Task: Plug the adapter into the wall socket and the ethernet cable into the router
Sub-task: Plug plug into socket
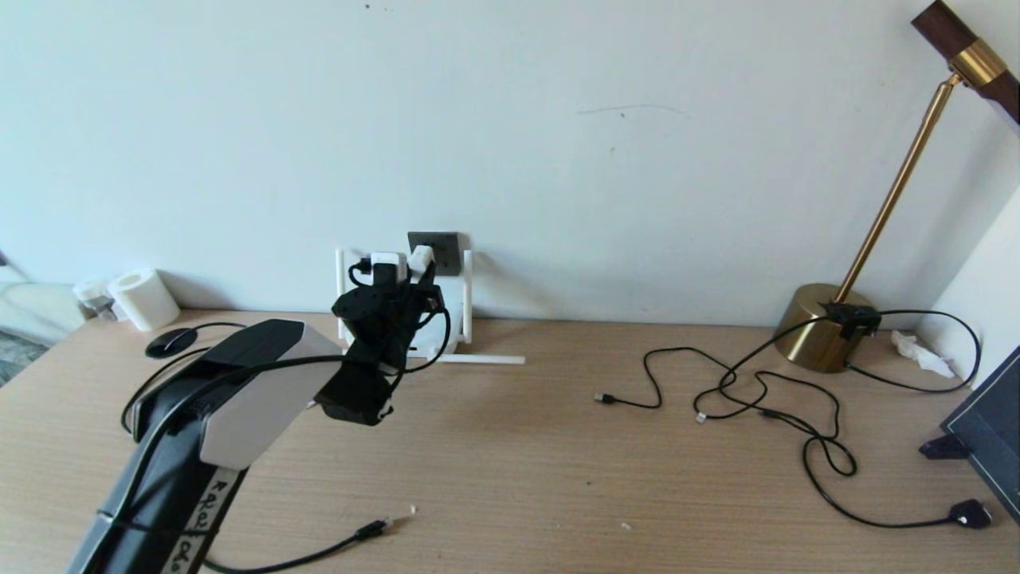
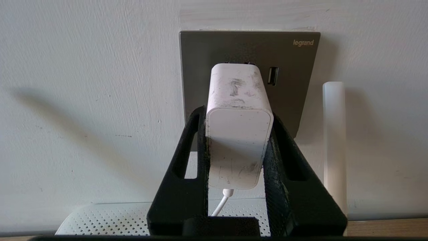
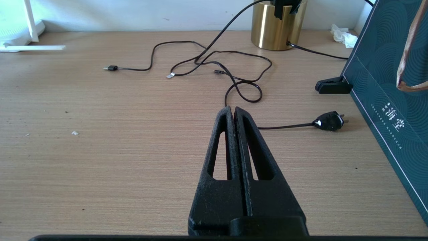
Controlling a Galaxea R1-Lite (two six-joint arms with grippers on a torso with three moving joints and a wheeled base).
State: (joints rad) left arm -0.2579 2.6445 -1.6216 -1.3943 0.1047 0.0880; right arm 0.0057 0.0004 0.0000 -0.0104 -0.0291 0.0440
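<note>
Against wall socket [image 2: 249, 50], left pincer [image 2: 238, 134] clamps adapter [image 2: 238, 134].

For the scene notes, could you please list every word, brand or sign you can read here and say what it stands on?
"legrand": on the upper corner of the wall socket, behind the adapter held in the left gripper.
"海堂": pale characters on the dark green bag.
Handwritten black marks on a white strip along the left arm: too unclear to read.
Nothing else readable.
</note>
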